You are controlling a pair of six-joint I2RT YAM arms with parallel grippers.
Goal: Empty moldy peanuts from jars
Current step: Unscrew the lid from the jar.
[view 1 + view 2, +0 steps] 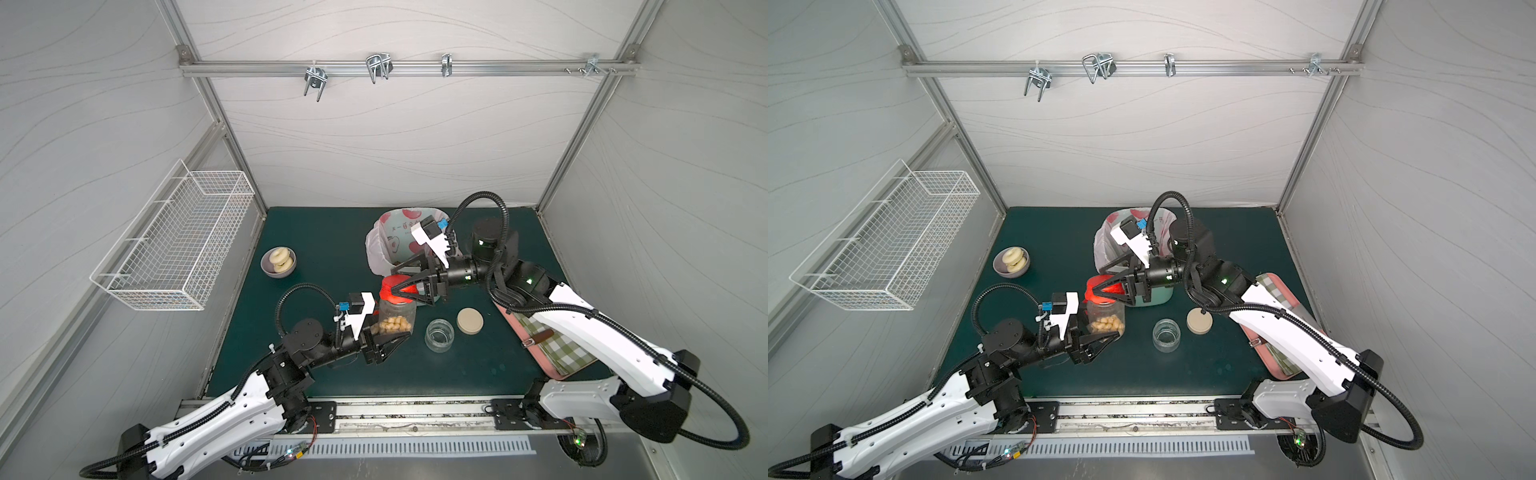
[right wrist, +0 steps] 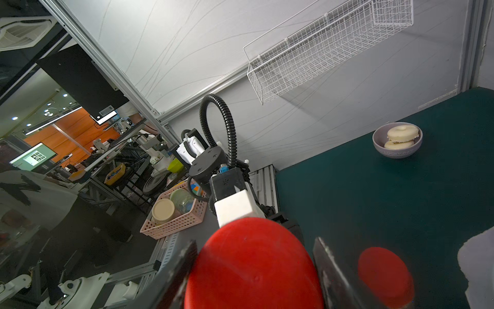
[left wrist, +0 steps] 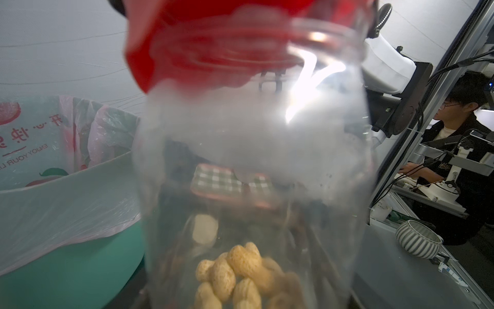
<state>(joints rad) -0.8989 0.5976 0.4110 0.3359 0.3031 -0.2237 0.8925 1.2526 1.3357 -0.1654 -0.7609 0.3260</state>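
Left claw (image 1: 390, 331) tight around the peanut jar (image 1: 397, 312), right claw (image 1: 394, 281) tight on its red lid (image 1: 408, 281).

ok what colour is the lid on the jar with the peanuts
Red: the lid shows best in the right wrist view.

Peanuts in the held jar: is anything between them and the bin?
Yes: the red lid covers the mouth of the jar, with the right gripper closed on it. The left gripper holds the jar near the bin; nothing else visible lies between.
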